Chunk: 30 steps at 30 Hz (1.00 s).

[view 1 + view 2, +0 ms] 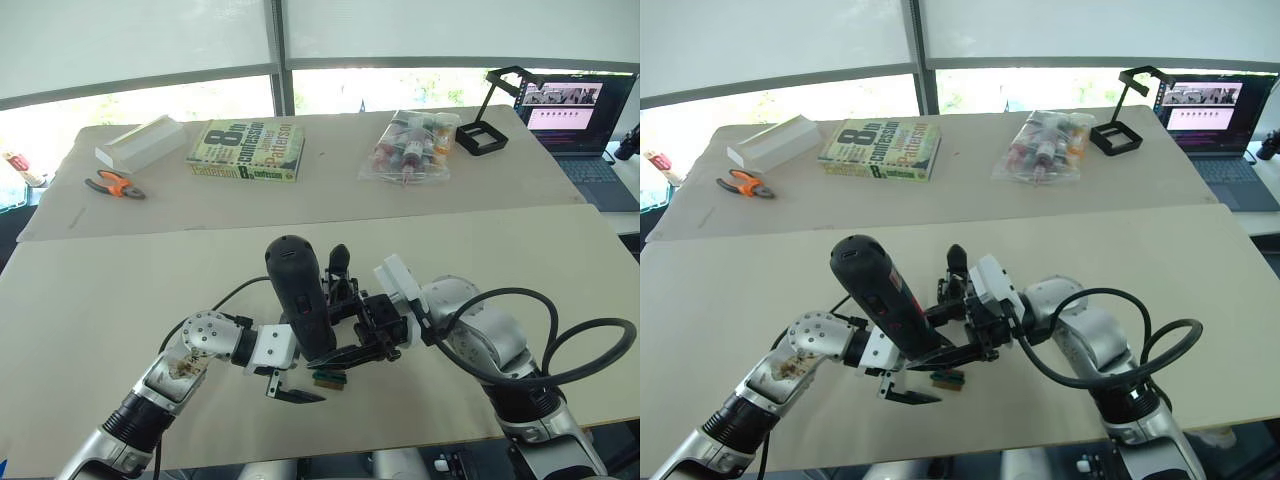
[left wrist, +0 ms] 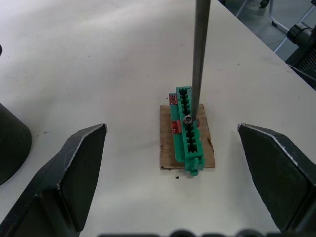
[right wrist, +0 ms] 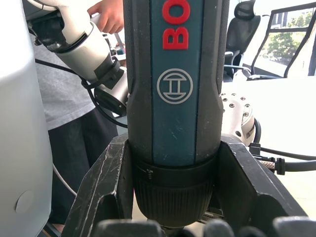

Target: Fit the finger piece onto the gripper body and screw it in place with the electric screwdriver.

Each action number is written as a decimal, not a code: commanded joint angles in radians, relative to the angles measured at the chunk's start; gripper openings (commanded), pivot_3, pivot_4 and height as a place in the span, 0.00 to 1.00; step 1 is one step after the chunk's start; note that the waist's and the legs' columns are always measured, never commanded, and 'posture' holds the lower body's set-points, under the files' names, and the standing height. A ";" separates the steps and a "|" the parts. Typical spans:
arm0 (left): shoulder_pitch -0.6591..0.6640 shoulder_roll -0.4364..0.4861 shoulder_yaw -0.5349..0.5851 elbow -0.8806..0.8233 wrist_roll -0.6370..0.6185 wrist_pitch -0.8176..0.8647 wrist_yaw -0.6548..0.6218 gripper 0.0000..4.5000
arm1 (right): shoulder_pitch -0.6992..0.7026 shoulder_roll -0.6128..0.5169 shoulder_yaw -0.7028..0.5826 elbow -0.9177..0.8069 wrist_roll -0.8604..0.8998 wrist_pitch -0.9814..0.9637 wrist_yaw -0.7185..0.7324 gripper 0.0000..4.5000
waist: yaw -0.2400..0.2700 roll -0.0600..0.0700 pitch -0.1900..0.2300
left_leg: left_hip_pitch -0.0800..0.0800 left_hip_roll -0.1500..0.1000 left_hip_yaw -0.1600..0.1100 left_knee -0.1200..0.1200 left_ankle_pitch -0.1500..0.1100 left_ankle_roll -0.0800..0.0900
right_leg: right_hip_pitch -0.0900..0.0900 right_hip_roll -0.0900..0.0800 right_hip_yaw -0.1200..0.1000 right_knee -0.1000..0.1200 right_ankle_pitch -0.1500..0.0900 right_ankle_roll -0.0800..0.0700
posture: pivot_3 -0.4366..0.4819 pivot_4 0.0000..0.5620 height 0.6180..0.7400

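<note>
My right gripper point(image 3: 175, 143) is shut on the electric screwdriver point(image 1: 300, 295), a thick black cylinder held upright over the near table. Its thin metal bit point(image 2: 201, 54) comes down onto a small screw in a tiny green block point(image 2: 187, 128) that lies on a brown card. My left gripper point(image 2: 172, 128) is open, with its black fingers point(image 2: 74, 168) spread wide on either side of that block and not touching it. Just behind the screwdriver stands the gripper body point(image 1: 342, 275), with one pointed black finger sticking up and its base partly hidden. No separate finger piece can be made out.
On the far table lie a book point(image 1: 247, 150), orange pliers point(image 1: 115, 184), a white box point(image 1: 140, 143), a bag of small bottles point(image 1: 410, 145) and a black stand point(image 1: 490, 125). A laptop point(image 1: 580, 115) sits at the far right. A person point(image 3: 64, 98) stands close by.
</note>
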 commanded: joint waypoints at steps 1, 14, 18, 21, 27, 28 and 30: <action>0.006 0.008 0.001 -0.035 -0.007 -0.001 0.000 1.00 | -0.013 0.004 -0.014 -0.032 0.016 -0.027 0.009 0.42 | 0.000 0.000 0.000 | 0.000 0.000 0.000 0.000 0.000 0.000 | 0.000 0.000 0.000 0.000 0.000 0.000 | 0.48 0.27 1.00; -0.002 0.006 0.002 -0.029 -0.008 -0.001 0.000 1.00 | -0.029 -0.003 -0.025 -0.026 0.030 -0.011 0.010 0.42 | 0.000 0.000 0.000 | 0.000 0.000 0.000 0.000 0.000 0.000 | 0.000 0.000 0.000 0.000 0.000 0.000 | 0.48 0.27 1.00; -0.005 0.004 0.002 -0.025 -0.007 -0.002 -0.001 1.00 | -0.033 -0.006 -0.026 -0.023 0.031 -0.010 0.012 0.42 | 0.000 0.000 0.000 | 0.000 0.000 0.000 0.000 0.000 0.000 | 0.000 0.000 0.000 0.000 0.000 0.000 | 0.48 0.27 1.00; -0.007 0.003 0.002 -0.023 -0.008 -0.002 -0.001 1.00 | -0.039 -0.006 -0.028 -0.019 0.034 -0.005 0.010 0.42 | 0.000 0.000 0.000 | 0.000 0.000 0.000 0.000 0.000 0.000 | 0.000 0.000 0.000 0.000 0.000 0.000 | 0.48 0.27 1.00; -0.009 0.003 0.002 -0.019 -0.008 -0.004 -0.002 1.00 | -0.044 -0.008 -0.028 -0.015 0.037 -0.003 0.010 0.42 | 0.000 0.000 0.000 | 0.000 0.000 0.000 0.000 0.000 0.000 | 0.000 0.000 0.000 0.000 0.000 0.000 | 0.48 0.27 1.00; -0.009 0.002 0.002 -0.019 -0.008 -0.004 -0.002 1.00 | -0.045 -0.008 -0.029 -0.015 0.037 -0.002 0.010 0.42 | 0.000 0.000 0.000 | 0.000 0.000 0.000 0.000 0.000 0.000 | 0.000 0.000 0.000 0.000 0.000 0.000 | 0.48 0.27 1.00; -0.010 0.002 0.003 -0.018 -0.008 -0.004 -0.002 1.00 | -0.046 -0.008 -0.028 -0.015 0.038 -0.002 0.011 0.42 | 0.000 0.000 0.000 | 0.000 0.000 0.000 0.000 0.000 0.000 | 0.000 0.000 0.000 0.000 0.000 0.000 | 0.48 0.27 1.00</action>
